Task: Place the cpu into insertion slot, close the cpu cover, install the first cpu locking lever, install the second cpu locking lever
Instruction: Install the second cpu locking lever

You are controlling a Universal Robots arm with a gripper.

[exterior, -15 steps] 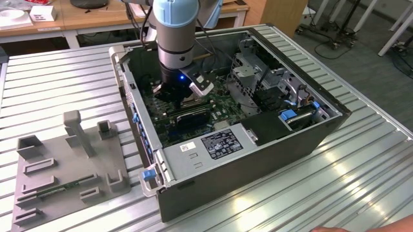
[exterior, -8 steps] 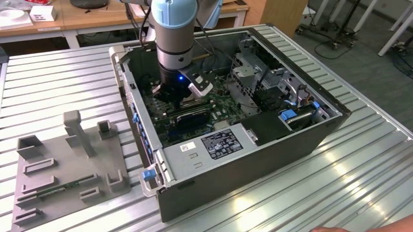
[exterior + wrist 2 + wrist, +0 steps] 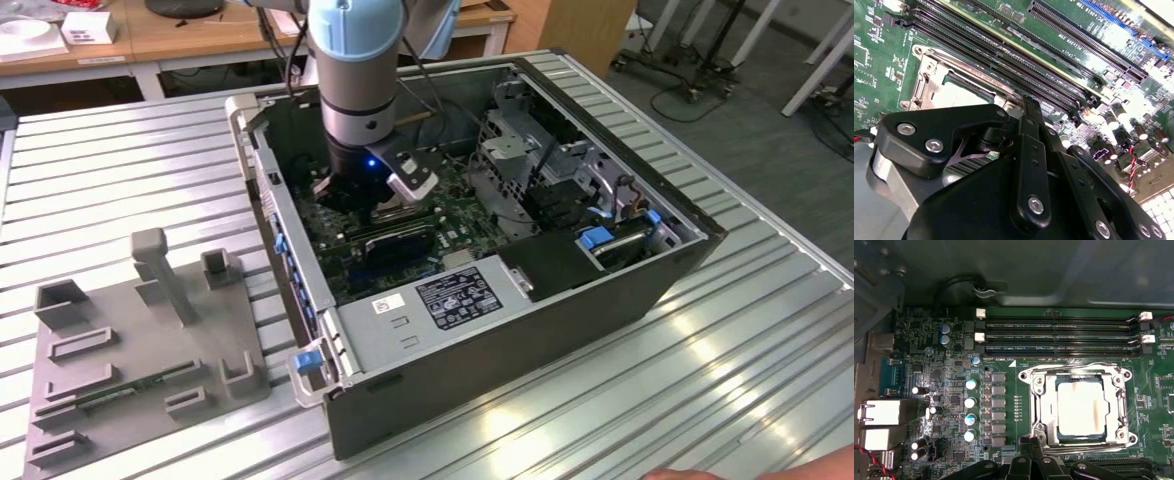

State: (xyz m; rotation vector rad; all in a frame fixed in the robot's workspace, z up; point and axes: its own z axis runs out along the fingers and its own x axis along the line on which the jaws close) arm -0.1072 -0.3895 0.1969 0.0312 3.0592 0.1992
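The cpu, a pale metal square, lies in the insertion slot on the green motherboard. The silvery cpu cover lies flat around it. A wire locking lever runs along the socket's edge beside the memory slots, and another runs along the opposite edge. My gripper is shut, its tips at the socket corner on that opposite edge, with nothing visible between them. In the second wrist view the black gripper hangs just over the cpu and cover. In the exterior view the gripper reaches down inside the open computer case.
Long black memory slots run beside the socket. Upright capacitors and metal rear ports stand on its other side. A grey drive cage and power supply crowd the case. A grey parts fixture lies at the exterior view's left.
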